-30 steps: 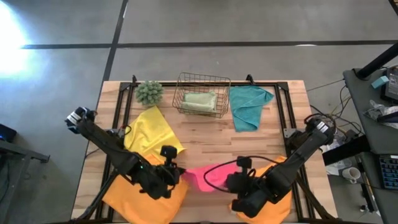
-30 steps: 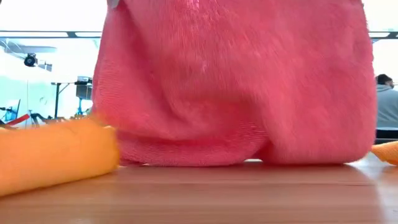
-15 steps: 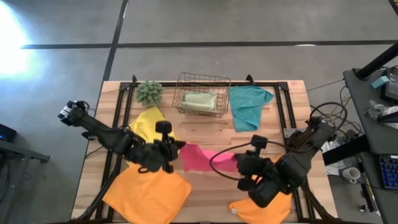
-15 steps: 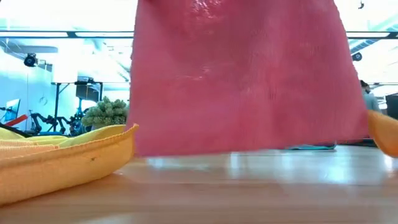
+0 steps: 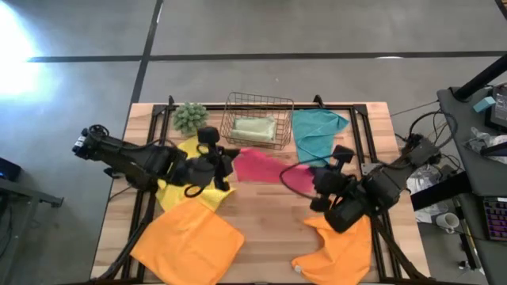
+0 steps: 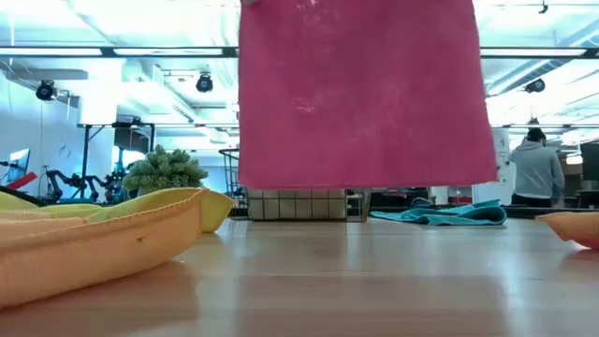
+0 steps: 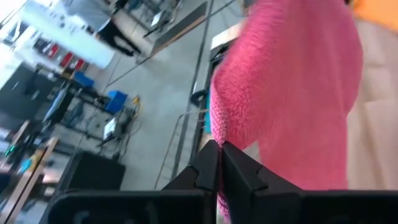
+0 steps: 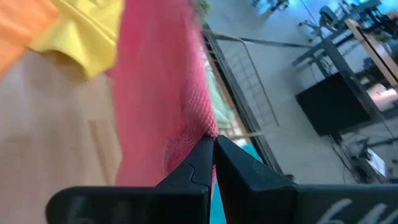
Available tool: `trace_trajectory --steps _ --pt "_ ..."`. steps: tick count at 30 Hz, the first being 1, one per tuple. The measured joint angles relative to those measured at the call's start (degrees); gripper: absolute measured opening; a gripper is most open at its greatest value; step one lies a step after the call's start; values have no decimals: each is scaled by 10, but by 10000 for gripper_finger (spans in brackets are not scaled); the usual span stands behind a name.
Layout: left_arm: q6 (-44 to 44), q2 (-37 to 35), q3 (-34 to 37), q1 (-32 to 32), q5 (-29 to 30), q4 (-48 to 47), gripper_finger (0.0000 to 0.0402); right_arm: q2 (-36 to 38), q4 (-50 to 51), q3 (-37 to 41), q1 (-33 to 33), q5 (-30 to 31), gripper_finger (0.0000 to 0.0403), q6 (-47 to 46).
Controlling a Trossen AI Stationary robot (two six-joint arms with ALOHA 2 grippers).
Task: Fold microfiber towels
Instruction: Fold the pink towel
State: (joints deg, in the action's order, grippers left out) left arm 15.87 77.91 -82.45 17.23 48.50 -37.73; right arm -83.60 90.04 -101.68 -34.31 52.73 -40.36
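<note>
Pink towel (image 5: 257,165) hangs clear of the wooden table (image 5: 261,222), stretched between our grippers, long axis running left to right: left gripper (image 5: 224,161) pinches one top corner, right gripper (image 5: 319,176) the other, nearer. We read no labels or writing.

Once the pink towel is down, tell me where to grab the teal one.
Take the teal towel by its two far corners, beside the wire basket, coming from above. It lies spread flat but rumpled on the table, widest at the far edge and narrowing nearer, so those corners probably offer the clearest pinch.
</note>
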Motion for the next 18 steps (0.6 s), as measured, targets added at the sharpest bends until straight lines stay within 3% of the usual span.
trace_trajectory --steps 6,11,18 --pt "8 0 3 -69 -14 -1 0 77 -14 90 38 2 8 4" --pt "12 22 3 -113 -73 35 0 131 -140 175 72 -8 8 65" --pt "46 52 -6 -127 -98 37 0 163 -264 249 104 -46 9 107"
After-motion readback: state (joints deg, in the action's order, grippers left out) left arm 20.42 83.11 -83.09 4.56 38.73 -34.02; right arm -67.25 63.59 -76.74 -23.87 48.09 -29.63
